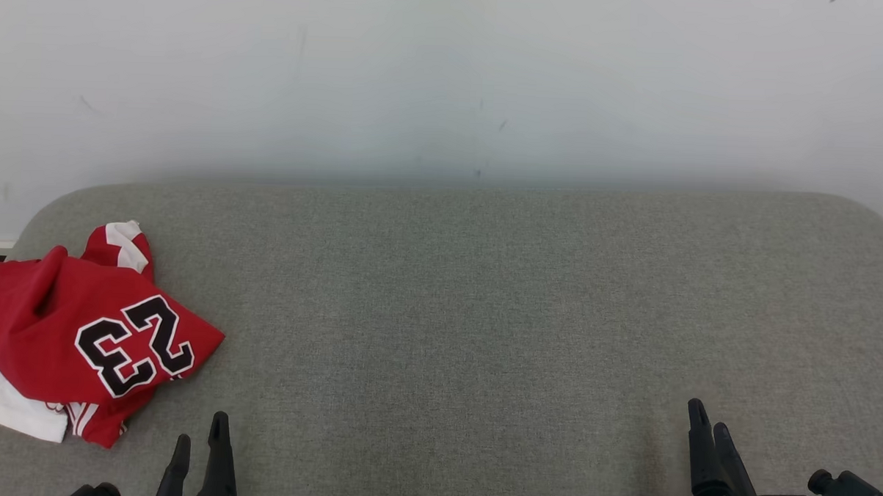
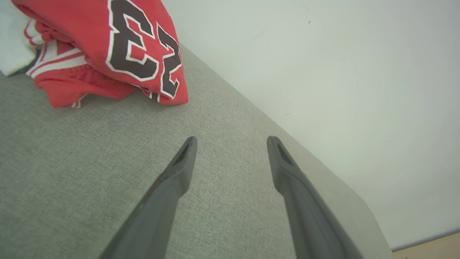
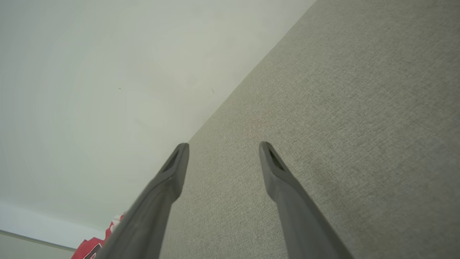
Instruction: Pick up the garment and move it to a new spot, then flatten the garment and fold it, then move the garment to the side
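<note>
A plain off-white wall (image 1: 448,72) takes up the far half of the head view. Below it lies a broad grey woven-fabric cushioned surface with rounded corners (image 1: 483,315), bare across its middle and right. The task's thing, a crumpled red sports jersey with white trim (image 1: 79,331), sits in a loose heap at the far left of that surface, close to its left edge. Layers are bunched over one another, a white panel pokes out at the near side, and a striped cuff sticks up at the back. The left gripper with two long dark fingers (image 1: 202,427) hangs at the lower left, just beside the jersey's near corner but apart from it. Its fingers are spread wide with nothing between them, which the left wrist view confirms. The right gripper of the same dark make (image 1: 708,416) waits at the lower right, well apart from the jersey, likewise spread and empty over bare fabric. Smallest is the black number 23 outlined in white (image 1: 135,344), lying face up and skewed on the top fold. By my reading nothing of the task is done yet: the pick-up, the move, the flattening, the folding and the setting aside all remain.
</note>
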Motion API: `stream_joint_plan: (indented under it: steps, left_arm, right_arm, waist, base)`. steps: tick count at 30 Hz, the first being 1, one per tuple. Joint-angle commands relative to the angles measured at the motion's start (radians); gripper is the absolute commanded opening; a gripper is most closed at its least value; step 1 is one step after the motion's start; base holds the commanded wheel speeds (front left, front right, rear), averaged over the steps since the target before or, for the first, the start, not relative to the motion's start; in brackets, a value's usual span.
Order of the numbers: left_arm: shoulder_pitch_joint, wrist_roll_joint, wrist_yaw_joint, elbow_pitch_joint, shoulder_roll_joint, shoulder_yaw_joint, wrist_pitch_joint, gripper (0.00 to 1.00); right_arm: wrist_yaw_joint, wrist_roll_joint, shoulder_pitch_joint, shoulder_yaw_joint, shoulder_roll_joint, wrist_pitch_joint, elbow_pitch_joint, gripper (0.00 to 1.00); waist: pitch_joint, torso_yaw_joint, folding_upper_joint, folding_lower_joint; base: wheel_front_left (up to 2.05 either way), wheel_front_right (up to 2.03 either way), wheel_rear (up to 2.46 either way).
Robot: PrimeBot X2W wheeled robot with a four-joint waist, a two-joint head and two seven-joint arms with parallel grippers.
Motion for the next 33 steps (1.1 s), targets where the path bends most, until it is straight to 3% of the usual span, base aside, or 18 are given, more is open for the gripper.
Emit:
stream_joint_plan:
  steps: [1,19,33]
  left_arm:
    - [0.005,0.058,0.000,-0.014,0.007,-0.001,-0.014,1.00]
    - [0.022,0.275,0.003,-0.002,0.009,-0.016,-0.061,1.00]
    - [0.060,0.406,0.004,0.003,0.009,-0.022,-0.095,1.00]
  right_arm:
    - [0.003,-0.052,0.003,0.007,-0.003,-0.013,-0.005,1.00]
    - [0.004,-0.338,0.028,-0.002,-0.004,-0.023,0.007,1.00]
    - [0.005,-0.488,0.061,0.005,-0.004,-0.043,0.000,1.00]
  waist:
    - [-0.002,0.000,0.0000,0.0000]
    - [-0.017,0.004,0.0000,0.0000]
    - [-0.045,0.005,0.0000,0.0000]
  base:
    - [0.00,0.00,0.00]
    - [0.00,0.00,0.00]
    - [0.00,0.00,0.00]
